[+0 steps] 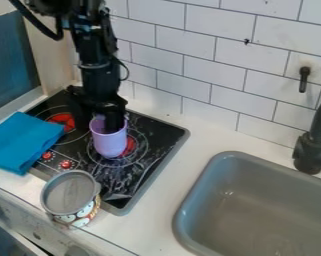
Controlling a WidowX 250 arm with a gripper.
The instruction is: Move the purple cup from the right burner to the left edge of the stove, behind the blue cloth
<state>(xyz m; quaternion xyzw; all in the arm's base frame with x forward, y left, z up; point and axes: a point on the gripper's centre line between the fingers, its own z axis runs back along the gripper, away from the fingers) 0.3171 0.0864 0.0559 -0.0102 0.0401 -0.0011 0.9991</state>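
Camera view: purple cup (110,144) stands mouth-up, long axis vertical, gripper (113,124) inside, its opening and hold unclear.

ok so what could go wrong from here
The claw reaches down into the mouth of the purple cup, so a sideways move could tip or drag the cup across the stove.

The can stands close to the front edge of the counter; a bump might send it over.

The blue cloth lies partly over the stove, so it could slip or get caught if something brushes it.
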